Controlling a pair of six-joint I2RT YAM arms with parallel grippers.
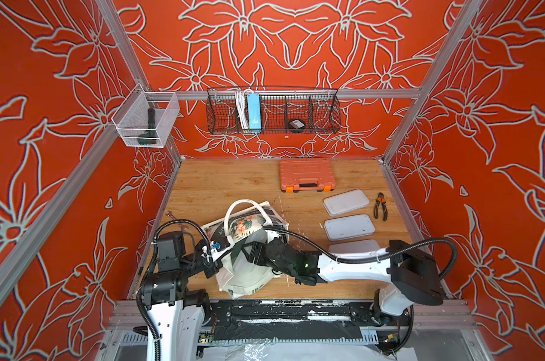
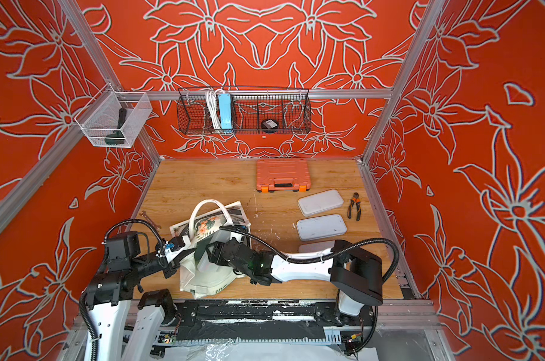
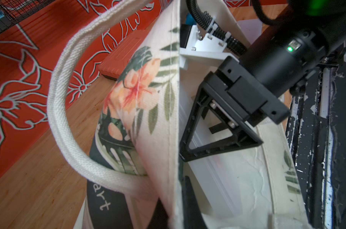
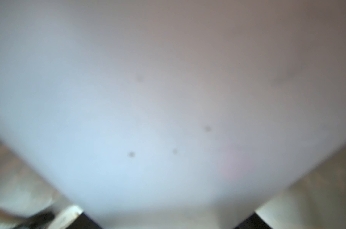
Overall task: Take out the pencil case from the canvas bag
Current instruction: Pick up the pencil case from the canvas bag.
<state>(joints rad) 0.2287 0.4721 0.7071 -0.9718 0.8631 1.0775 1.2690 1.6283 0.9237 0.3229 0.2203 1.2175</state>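
In both top views, start at your far left: a small wrench (image 1: pixel 171 215) lies on the wooden table (image 1: pixel 221 181), out beyond the left gripper (image 1: pixel 223 254) and well apart from it. That gripper is pressed together on the rim of the canvas bag (image 1: pixel 249 283), which lies crumpled at the front of the table, between your two arms. The left wrist view shows the pinch up close. The bag's hemmed rim (image 3: pixel 175 123) runs straight down to the dark fingers (image 3: pixel 188 200), and one looped handle (image 3: pixel 57 103) arcs away beside the flower print.

Move right, and your right gripper (image 1: pixel 241 251) sits inside the bag's opening, just beside the left one. In the left wrist view, one of its black triangular fingers rests against a pale, frosted pencil case (image 3: pixel 217 178) lying inside the bag under the raised cloth. The right wrist view is badly blurred, but the same pale case (image 4: pixel 168 99) fills the whole gap between the two dark fingertips (image 4: pixel 82 221). So the jaws stand partly spread and clamped across it. The case is inside the bag, not out on the table.

Right of that gripper, two flat pale boxes (image 1: pixel 346 202) lie on the table. A third box (image 1: pixel 352 247) is half hidden under your right forearm, and pliers (image 1: pixel 380 207) lie just beyond the boxes. An orange tool case (image 1: pixel 307 175) sits far ahead of the gripper, by the back wall.
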